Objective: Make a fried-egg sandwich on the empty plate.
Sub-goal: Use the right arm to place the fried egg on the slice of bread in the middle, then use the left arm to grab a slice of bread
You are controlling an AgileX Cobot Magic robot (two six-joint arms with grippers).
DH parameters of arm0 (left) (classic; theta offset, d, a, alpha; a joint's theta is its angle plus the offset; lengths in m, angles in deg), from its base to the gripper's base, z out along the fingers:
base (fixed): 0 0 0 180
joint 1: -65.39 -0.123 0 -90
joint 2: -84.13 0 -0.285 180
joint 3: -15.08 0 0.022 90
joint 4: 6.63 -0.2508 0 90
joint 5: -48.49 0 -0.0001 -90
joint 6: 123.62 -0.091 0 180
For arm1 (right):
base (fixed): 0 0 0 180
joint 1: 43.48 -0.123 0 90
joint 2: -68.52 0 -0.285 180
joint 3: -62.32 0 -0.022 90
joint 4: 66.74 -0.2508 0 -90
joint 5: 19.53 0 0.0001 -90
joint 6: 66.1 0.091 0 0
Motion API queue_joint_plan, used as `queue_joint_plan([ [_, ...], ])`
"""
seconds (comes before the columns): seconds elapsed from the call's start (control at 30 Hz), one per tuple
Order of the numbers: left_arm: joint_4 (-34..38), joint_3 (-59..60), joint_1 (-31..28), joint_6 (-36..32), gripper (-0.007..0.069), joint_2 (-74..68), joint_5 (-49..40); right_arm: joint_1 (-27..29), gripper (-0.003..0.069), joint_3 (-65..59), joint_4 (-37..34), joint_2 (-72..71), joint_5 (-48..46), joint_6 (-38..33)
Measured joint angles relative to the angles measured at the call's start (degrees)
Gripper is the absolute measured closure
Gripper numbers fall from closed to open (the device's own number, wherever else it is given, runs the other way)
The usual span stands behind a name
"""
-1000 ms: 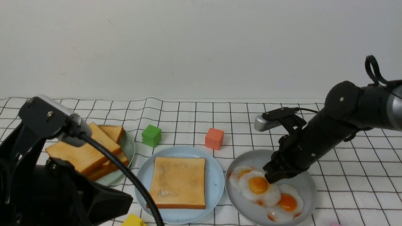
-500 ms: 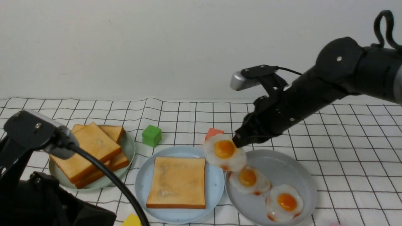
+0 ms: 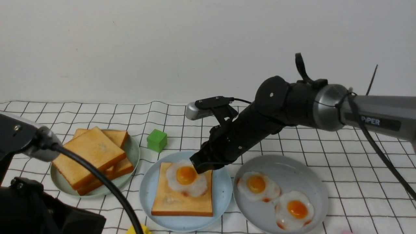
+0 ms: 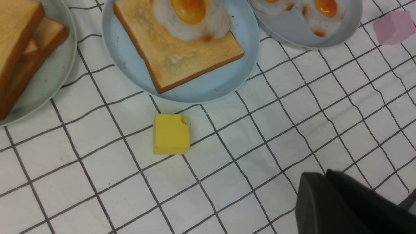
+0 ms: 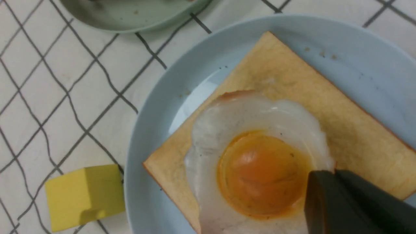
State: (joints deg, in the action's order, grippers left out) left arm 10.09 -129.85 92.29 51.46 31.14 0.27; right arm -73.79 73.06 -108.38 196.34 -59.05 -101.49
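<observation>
At the far left, my left arm (image 3: 32, 191) sat low at the near edge. In its wrist view the left gripper (image 4: 320, 177) had its fingers pressed together with nothing between them, above the bare checked tablecloth (image 3: 357, 169).

Just beyond it, the pale green plate (image 3: 132, 152) carried a stack of plain toast slices (image 3: 87, 154), the top one lying askew. A green cube (image 3: 156, 140) stood to the right of that plate, farther back. A yellow block (image 4: 171, 134) with a notched corner lay on the cloth near the front, close to the light-blue plate (image 3: 222, 191) but not touching it.

The light-blue plate sat in the middle, with one toast slice (image 3: 182, 203) flat on it. The fried egg (image 3: 185, 178) lay yolk-up on the far half of that slice, and no second slice covered it.

The right gripper (image 3: 201, 167) was down at the egg's right edge, its tips touching the white beside the yolk. The fingers looked close together, but I could not tell whether they were pinching the egg or had let go.

Right of that, the grey plate (image 3: 292, 165) held two more fried eggs (image 3: 256, 186) side by side. A pink block (image 4: 393, 22) lay beside the grey plate.
</observation>
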Motion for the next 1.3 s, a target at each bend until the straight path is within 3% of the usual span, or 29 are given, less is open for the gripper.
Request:
queue_joint_plan([
  [0.1,-0.3,0.0,0.0,0.0,0.0575,0.0,0.0,0.0,0.0542,0.4,0.0,0.1,0.4,0.6],
  [0.33,-1.3,0.0,0.0,0.1,0.0570,-0.7,3.9,0.1,0.0221,5.6,4.5,-1.4,-8.5,1.3],
  [0.4,-1.4,0.0,0.0,0.7,0.0568,-2.1,5.7,0.2,0.0169,7.4,7.9,-3.7,-11.8,2.8],
  [0.53,-1.2,0.0,0.0,3.4,0.0568,-6.9,10.1,0.7,0.0139,10.4,13.2,-9.0,-16.5,6.3],
  [0.63,1.6,-0.6,0.0,6.5,0.0568,-13.3,15.0,1.4,0.0183,11.6,19.4,-16.3,-20.9,10.9],
  [0.73,3.7,-3.7,-0.1,9.0,0.0567,-19.2,16.3,1.7,0.0295,11.6,24.5,-22.4,-24.8,15.5],
  [0.83,5.0,-9.9,-3.0,13.8,0.0567,-24.2,14.4,1.7,0.0494,10.1,26.9,-29.0,-28.3,18.0],
  [0.87,5.1,-10.3,-3.7,14.2,0.0567,-24.7,14.2,1.7,0.0507,9.7,27.0,-29.4,-28.6,18.1],
  [0.9,5.3,-13.4,-7.4,16.5,0.0566,-26.6,13.1,1.7,0.0606,7.5,27.2,-32.6,-29.4,18.4],
  [0.97,5.7,-16.6,-13.4,18.1,0.0561,-28.5,11.6,1.7,0.0663,3.9,27.3,-36.4,-29.5,18.5],
  [1.1,9.2,-19.2,-25.3,18.2,0.0552,-30.9,8.3,1.7,0.0669,-3.5,26.8,-42.6,-27.3,16.8],
  [1.3,16.0,-18.0,-41.9,11.4,0.0505,-35.9,4.9,1.7,0.0665,-14.1,22.3,-49.8,-19.9,14.2],
])
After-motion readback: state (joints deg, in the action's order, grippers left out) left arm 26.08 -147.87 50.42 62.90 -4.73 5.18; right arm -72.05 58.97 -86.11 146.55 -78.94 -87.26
